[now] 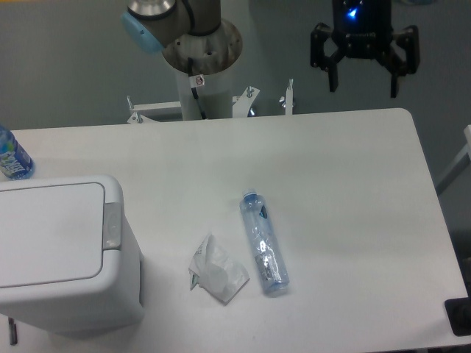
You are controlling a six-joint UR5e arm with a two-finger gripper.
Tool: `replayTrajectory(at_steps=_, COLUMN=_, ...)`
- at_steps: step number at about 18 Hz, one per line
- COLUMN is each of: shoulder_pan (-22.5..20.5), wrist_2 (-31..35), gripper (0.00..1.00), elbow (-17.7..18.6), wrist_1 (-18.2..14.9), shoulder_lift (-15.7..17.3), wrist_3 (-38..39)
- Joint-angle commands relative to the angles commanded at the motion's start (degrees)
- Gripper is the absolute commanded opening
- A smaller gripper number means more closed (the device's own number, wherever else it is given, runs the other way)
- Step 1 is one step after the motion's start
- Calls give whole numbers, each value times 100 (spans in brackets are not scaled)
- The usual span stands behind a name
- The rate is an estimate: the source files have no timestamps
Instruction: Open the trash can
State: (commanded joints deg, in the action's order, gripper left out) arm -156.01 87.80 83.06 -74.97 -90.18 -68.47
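Smooth white table (346,184) with a rounded corner, grey wall behind. Trash can (62,254) at the lower left edge: white plastic, rounded corners, flat lid down, grey latch (112,225) facing right. Its long axis can't be judged. My gripper (363,79) hangs beyond the far edge, fingers spread wide, holding nothing

Large white plastic rectangular trash can (62,254) at the left front of the white table (331,184), flat lid closed, small grey push latch (112,225) on its right edge. Black two-finger gripper (363,82) high above the far right edge, fingers spread apart. Clear plastic bottle (263,243) lying on its side mid-table, crumpled white paper (215,271) just beside it. Blue-labelled bottle (11,156) at far left.
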Motion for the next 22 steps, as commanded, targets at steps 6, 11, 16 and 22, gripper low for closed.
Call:
replayTrajectory(at_steps=6, shoulder_pan=0, wrist_2=9, gripper=100, elbow=0, wrist_1=-9, shoulder_lift=9, wrist_3=17)
replayTrajectory(at_steps=11, shoulder_pan=9, wrist_2=0, gripper=100, elbow=0, wrist_1=-9, shoulder_lift=-35, wrist_3=500)
replayTrajectory(at_steps=16, shoulder_pan=18, wrist_2=0, gripper=100, elbow=0, wrist_1=-9, shoulder_lift=-53, wrist_3=545)
replayTrajectory(at_steps=22, shoulder_pan=280, wrist_2=-9, gripper=100, elbow=-140, wrist_1=262, shoulder_lift=-254, wrist_3=1842)
